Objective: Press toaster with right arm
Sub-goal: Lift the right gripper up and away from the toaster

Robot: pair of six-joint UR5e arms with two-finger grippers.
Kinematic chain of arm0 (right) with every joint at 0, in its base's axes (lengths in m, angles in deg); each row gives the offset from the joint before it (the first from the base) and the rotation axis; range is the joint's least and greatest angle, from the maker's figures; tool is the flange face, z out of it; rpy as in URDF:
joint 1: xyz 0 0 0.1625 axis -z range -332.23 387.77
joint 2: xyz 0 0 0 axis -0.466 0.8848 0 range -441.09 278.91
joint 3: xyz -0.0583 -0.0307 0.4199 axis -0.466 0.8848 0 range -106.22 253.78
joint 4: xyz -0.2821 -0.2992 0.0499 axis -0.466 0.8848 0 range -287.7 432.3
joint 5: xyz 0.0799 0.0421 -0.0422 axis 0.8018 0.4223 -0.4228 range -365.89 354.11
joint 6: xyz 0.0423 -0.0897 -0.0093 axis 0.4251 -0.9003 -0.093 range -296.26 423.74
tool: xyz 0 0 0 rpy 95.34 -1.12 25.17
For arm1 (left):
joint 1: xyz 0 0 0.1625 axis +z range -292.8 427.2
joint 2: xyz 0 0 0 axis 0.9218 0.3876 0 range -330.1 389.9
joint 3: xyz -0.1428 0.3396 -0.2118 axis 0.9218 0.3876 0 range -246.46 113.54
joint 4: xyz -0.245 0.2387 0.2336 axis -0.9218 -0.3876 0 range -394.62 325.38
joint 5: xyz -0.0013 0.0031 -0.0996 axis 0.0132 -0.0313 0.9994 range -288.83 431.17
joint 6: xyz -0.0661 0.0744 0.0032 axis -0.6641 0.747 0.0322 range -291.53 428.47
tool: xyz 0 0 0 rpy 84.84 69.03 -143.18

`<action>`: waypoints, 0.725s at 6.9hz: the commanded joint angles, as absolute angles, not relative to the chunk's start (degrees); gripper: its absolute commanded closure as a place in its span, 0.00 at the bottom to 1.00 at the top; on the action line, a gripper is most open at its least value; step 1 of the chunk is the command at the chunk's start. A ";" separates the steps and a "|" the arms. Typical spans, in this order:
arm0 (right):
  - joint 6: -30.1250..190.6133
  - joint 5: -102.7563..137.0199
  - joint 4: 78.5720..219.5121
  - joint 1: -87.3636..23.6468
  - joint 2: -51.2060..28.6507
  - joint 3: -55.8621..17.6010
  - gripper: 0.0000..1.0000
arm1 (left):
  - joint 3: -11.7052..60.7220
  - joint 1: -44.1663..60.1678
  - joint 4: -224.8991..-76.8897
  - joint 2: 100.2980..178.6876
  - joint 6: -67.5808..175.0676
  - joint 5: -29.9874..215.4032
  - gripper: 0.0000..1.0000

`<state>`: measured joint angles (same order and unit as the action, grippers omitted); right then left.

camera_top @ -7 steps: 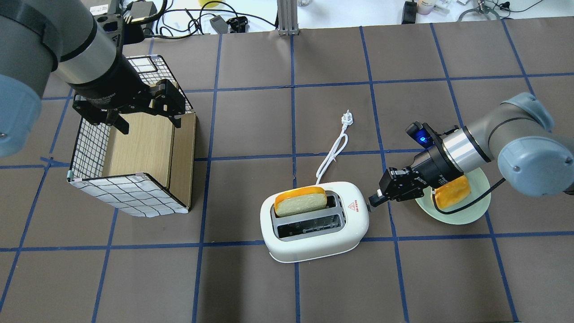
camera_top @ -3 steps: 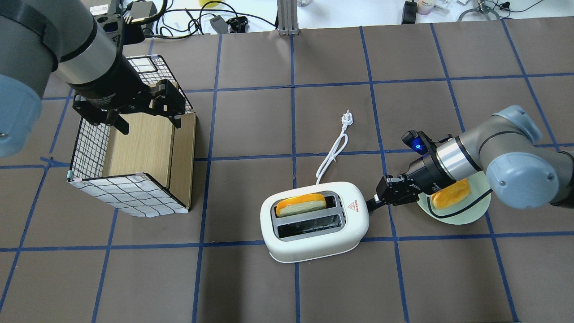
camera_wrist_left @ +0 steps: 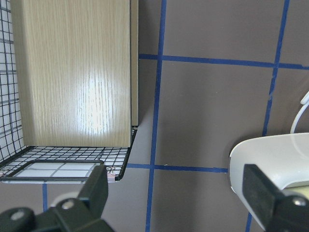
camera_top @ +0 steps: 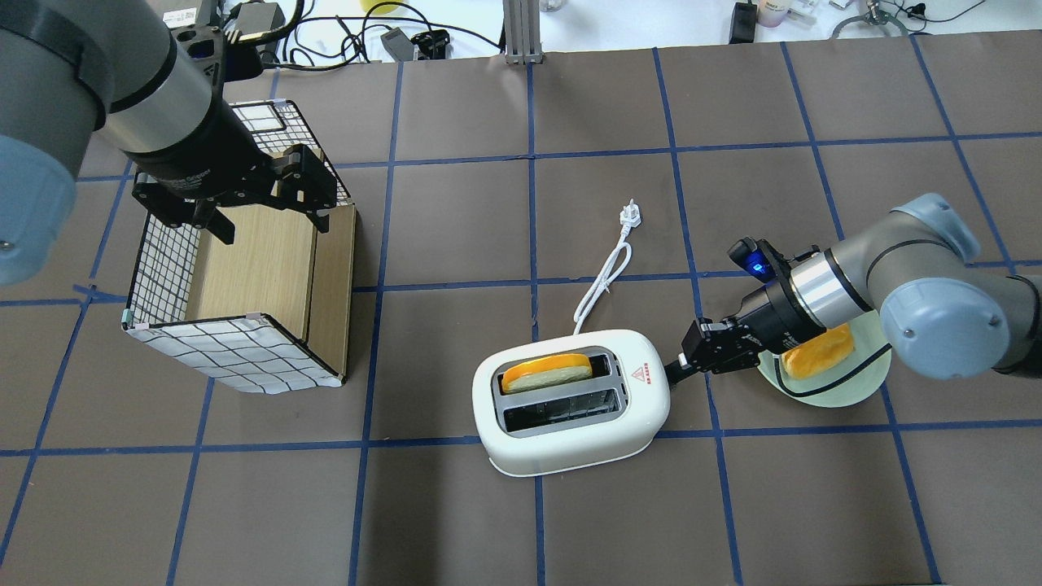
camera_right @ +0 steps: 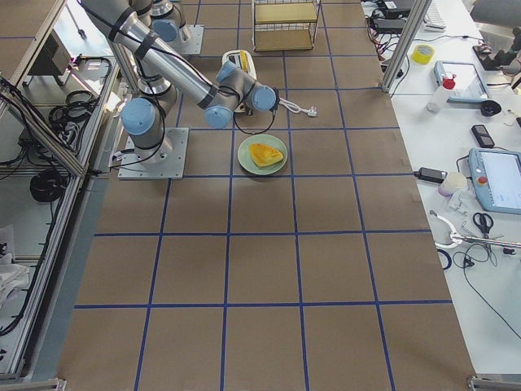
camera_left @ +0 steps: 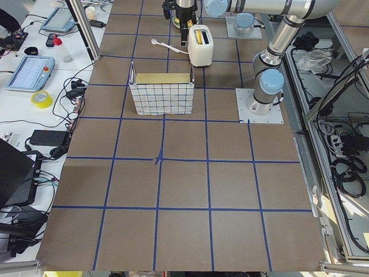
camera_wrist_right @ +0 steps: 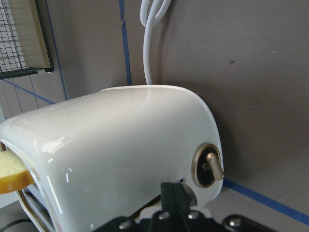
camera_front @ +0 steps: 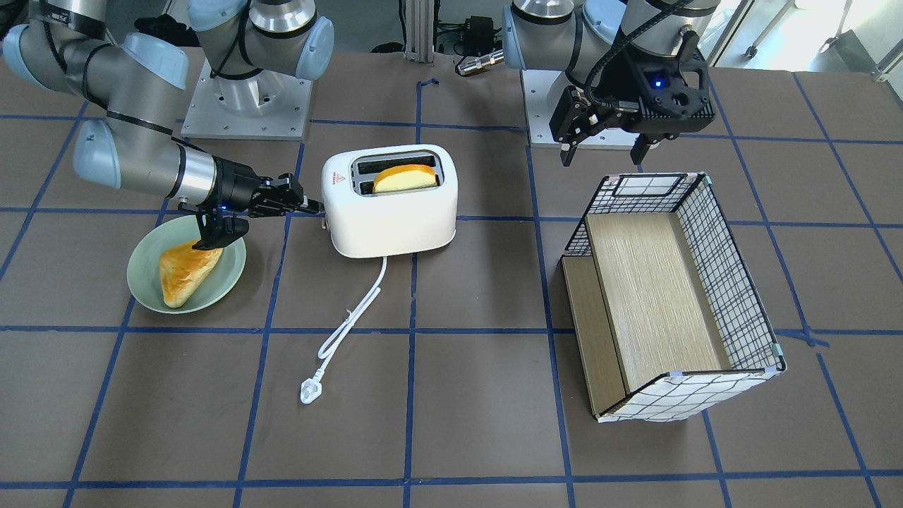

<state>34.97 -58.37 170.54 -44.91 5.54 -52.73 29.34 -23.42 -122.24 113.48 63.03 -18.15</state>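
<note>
**White toaster [camera_top: 570, 403] meets the right pincer [camera_top: 680, 368] at its end face**

You see the toaster standing upright near the middle of the brown bench [camera_top: 456, 228], between a wire basket [camera_top: 236, 350] on the robot's left and a pale green plate [camera_top: 875, 378] on its right. The right arm [camera_top: 822, 281] reaches in low over the plate. Its pincer has both fingers pressed together and grips nothing. The tip touches the toaster's end face, just beside the round dial [camera_wrist_right: 208, 164]. A slice of bread [camera_top: 547, 371] sticks up out of the slot farther from the robot. The white cord [camera_top: 606, 277] trails away across the bench, its plug lying loose. A golden pastry [camera_top: 826, 350] rests on the plate, partly under the arm. Over the basket, the left pincer [camera_top: 273, 229] hangs with fingers spread wide, holding nothing.
</note>
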 commanded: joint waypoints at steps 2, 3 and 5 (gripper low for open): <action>46.25 -61.77 166.98 -44.82 9.69 -49.38 0.49 | 29.25 -23.42 -122.24 113.48 63.02 -18.21 0.00; 47.91 -62.83 162.08 -44.74 9.88 -45.79 0.14 | 29.34 -23.42 -122.24 113.48 63.02 -18.21 0.00; 52.30 -71.06 149.45 -44.91 10.23 -32.12 0.00 | 29.25 -23.42 -122.24 113.48 63.02 -18.21 0.00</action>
<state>50.11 -66.16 157.05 -44.78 10.02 -40.14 29.31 -23.42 -122.24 113.48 63.02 -18.21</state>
